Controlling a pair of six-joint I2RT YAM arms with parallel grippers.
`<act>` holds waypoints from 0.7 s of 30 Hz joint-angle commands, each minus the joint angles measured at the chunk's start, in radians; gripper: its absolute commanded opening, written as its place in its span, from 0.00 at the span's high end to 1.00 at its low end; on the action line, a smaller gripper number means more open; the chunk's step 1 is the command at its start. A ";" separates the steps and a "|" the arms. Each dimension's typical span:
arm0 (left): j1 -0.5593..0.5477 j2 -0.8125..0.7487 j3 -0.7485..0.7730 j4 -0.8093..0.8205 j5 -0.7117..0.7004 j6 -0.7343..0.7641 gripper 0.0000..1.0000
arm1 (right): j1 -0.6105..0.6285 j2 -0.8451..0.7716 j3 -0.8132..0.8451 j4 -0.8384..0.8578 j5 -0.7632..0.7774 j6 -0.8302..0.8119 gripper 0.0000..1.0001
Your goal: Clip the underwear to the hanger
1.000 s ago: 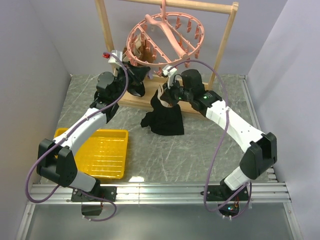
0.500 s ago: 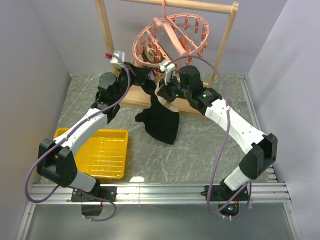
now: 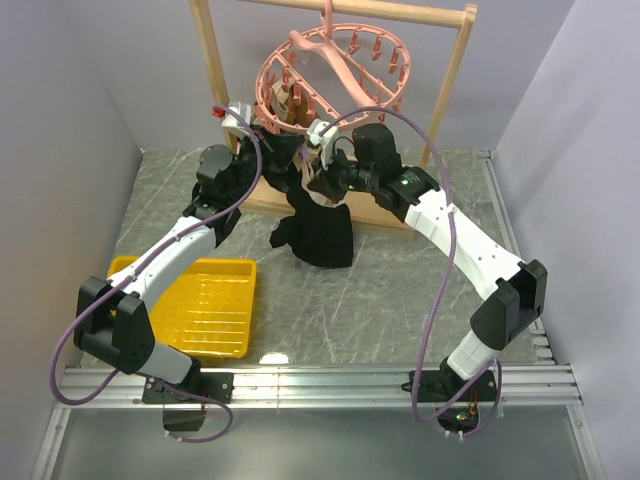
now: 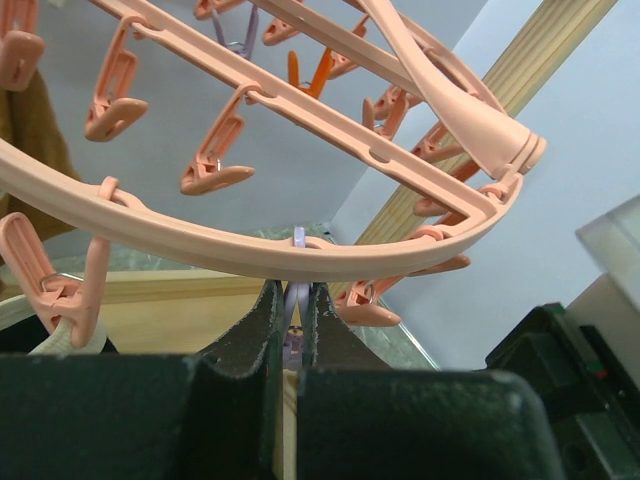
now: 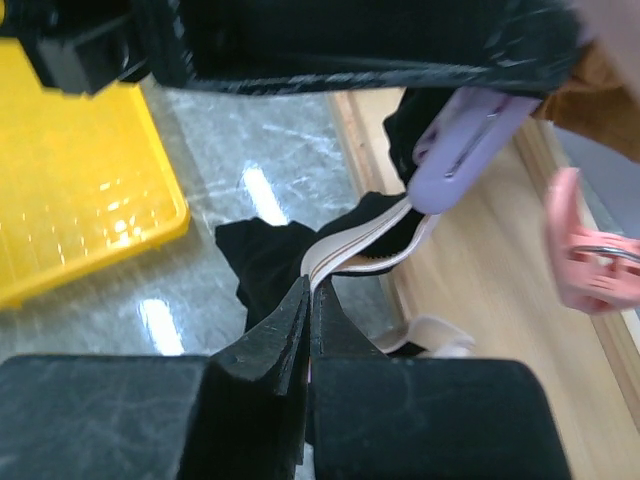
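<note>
The salmon-pink ring hanger (image 3: 330, 68) hangs by its hook from the wooden rack; its ring (image 4: 250, 250) fills the left wrist view. My left gripper (image 3: 272, 150) is up under the ring, shut (image 4: 292, 292) on a lilac peg (image 4: 297, 270). The black underwear (image 3: 320, 232) hangs from my right gripper (image 3: 320, 178), its lower part clear of the table. In the right wrist view that gripper (image 5: 311, 290) is shut on the tan-pink waistband (image 5: 350, 248). The waistband's far end meets the tip of the lilac peg (image 5: 468, 145).
A yellow tray (image 3: 205, 300) lies at the front left. The wooden rack frame (image 3: 448, 95) and its base board (image 5: 480, 290) stand behind the underwear. Another dark garment (image 3: 268, 170) with a cream band (image 5: 432, 335) hangs from the ring. Pink pegs (image 5: 580, 250) dangle nearby.
My right gripper has lifted the underwear off the table and up toward the hanger and left gripper. The hanger ring swung a little. The left arm stayed by the ring.
</note>
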 commanded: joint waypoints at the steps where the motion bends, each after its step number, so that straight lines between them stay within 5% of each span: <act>1: -0.011 -0.002 0.009 -0.037 0.051 0.023 1.00 | 0.003 -0.004 0.055 -0.026 -0.048 -0.084 1.00; 21: -0.009 0.009 0.012 -0.046 0.069 0.028 1.00 | -0.011 0.007 0.116 -0.052 -0.099 -0.120 1.00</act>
